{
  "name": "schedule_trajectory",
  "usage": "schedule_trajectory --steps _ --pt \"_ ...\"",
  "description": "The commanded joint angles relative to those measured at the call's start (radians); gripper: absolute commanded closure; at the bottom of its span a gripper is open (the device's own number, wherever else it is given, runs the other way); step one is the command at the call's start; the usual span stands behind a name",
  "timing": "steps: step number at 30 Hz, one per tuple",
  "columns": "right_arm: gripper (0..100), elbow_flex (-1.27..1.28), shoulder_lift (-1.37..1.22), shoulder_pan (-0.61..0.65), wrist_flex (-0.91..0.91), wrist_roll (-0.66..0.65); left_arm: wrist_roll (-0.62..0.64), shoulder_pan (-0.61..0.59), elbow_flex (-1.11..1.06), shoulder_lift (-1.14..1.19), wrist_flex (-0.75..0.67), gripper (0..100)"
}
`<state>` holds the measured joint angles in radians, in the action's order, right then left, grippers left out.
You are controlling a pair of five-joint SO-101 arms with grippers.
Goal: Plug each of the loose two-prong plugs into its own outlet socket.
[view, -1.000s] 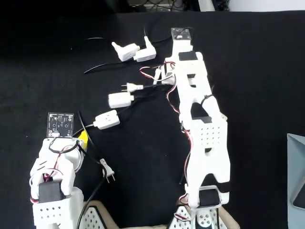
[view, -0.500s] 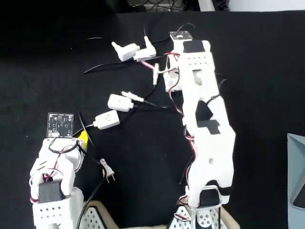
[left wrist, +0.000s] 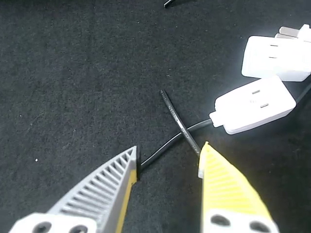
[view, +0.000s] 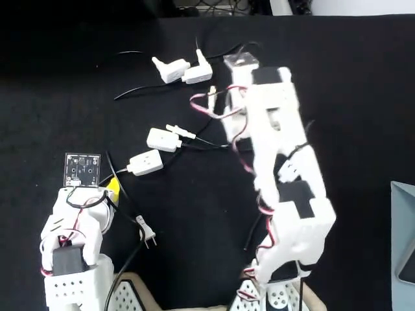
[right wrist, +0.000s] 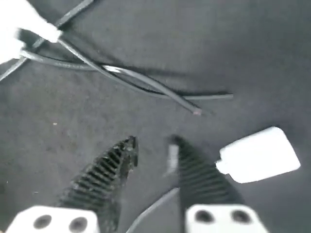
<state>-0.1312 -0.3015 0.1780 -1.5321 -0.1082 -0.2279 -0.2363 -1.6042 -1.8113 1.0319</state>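
Observation:
Two white sockets lie mid-table: one (view: 162,139) with a loose white two-prong plug (view: 181,131) right beside it, and one (view: 146,162) nearer my left arm. Another pair of white sockets (view: 183,70) sits at the back. A white two-prong plug (view: 148,235) lies near the front. My left gripper (left wrist: 168,150) is open over a black cord (left wrist: 177,127), short of the nearer socket (left wrist: 255,104). My right gripper (right wrist: 153,143) hovers open above crossed cords (right wrist: 146,85), next to a white plastic body (right wrist: 257,155). Nothing is clearly held in it.
My right arm (view: 279,149) stretches across the table's right half toward the back. Thin black cords (view: 136,91) trail over the black cloth around the sockets. A grey object (view: 403,233) stands at the right edge.
My right arm swung toward the front and bent to the right. The white plug slid and turned, ending beside the mid-table socket. The left arm kept still.

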Motion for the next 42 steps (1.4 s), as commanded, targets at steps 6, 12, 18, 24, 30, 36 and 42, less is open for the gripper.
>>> schedule_trajectory --steps 6,12,18,24,30,36,42 --pt "79.3 0.213 0.031 0.169 0.404 -0.005 0.002 -0.008 0.007 -0.008 0.002 79" --pt "79.3 0.193 -0.079 0.169 0.523 -0.008 0.002 -0.008 0.007 -0.008 0.002 79" --pt "81.9 0.11 -0.223 0.164 0.517 -0.009 0.002 -0.008 0.007 -0.008 0.002 79" --pt "97.3 0.076 -0.216 0.163 0.486 -0.04 0.002 -0.008 0.005 -0.008 0.002 79" --pt "98.7 0.081 -0.045 0.164 0.341 -0.115 0.002 -0.008 0.004 -0.008 0.002 79" --pt "98.7 0.128 0.177 0.164 0.21 -0.252 0.002 -0.008 0.004 -0.008 0.002 79" --pt "98.7 0.371 0.458 0.167 0.213 -0.578 0.002 -0.008 0.004 -0.008 0.002 79"
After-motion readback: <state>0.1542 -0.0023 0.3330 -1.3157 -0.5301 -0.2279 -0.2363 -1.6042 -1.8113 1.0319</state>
